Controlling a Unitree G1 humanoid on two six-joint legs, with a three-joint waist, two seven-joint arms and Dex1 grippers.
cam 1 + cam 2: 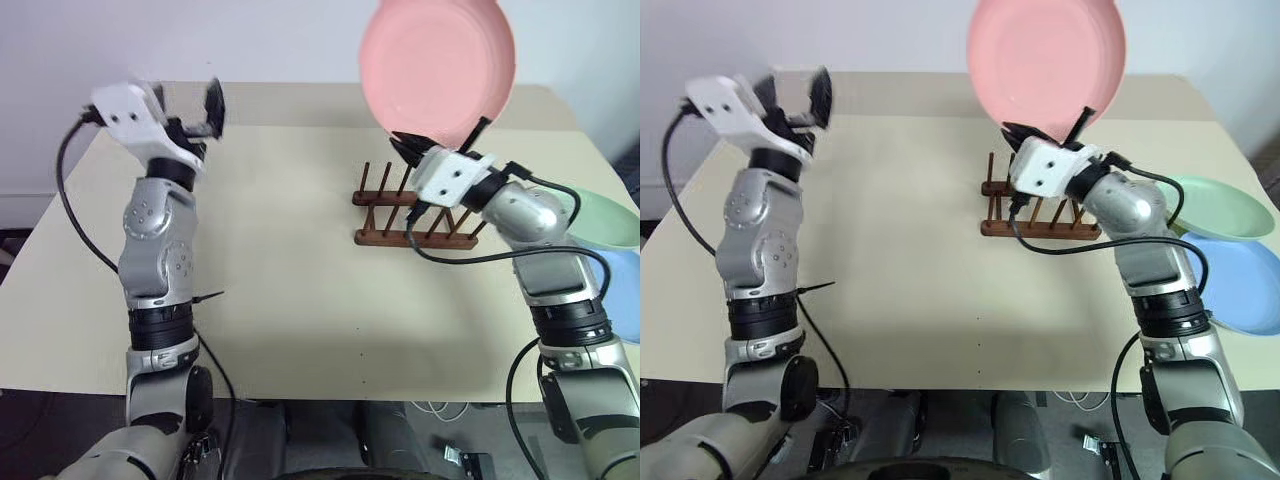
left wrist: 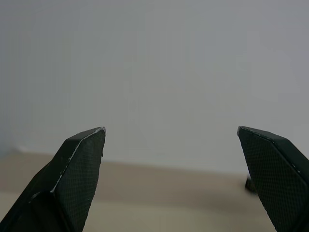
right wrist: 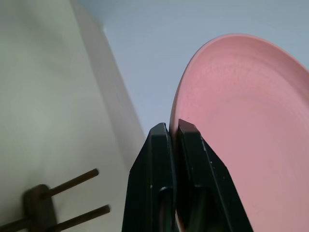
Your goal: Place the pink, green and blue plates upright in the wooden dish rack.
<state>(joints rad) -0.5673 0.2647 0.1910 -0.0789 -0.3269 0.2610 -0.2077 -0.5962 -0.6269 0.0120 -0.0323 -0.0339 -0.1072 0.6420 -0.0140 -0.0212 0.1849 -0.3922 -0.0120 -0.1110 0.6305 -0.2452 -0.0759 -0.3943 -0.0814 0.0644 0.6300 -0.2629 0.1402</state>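
Pinched on the round pastel pink plate's (image 1: 437, 68) rim, the right gripper (image 1: 440, 140) holds it upright above the empty dark wooden peg rack (image 1: 412, 212); left gripper (image 1: 185, 110) spread, empty. Mint green plate (image 1: 1215, 207) and light blue plate (image 1: 1240, 280) wait at the table's right edge.

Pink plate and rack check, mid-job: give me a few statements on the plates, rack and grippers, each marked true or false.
1. The right gripper is shut on the pink plate's rim. True.
2. The pink plate already stands between the pegs of the wooden dish rack. False: it is held in the air above the rack.
3. The left gripper is open and holds nothing. True.
4. The green plate stands in the rack. False: it lies flat to the right of the rack.
5. The blue plate lies flat, partly under the green plate. True.
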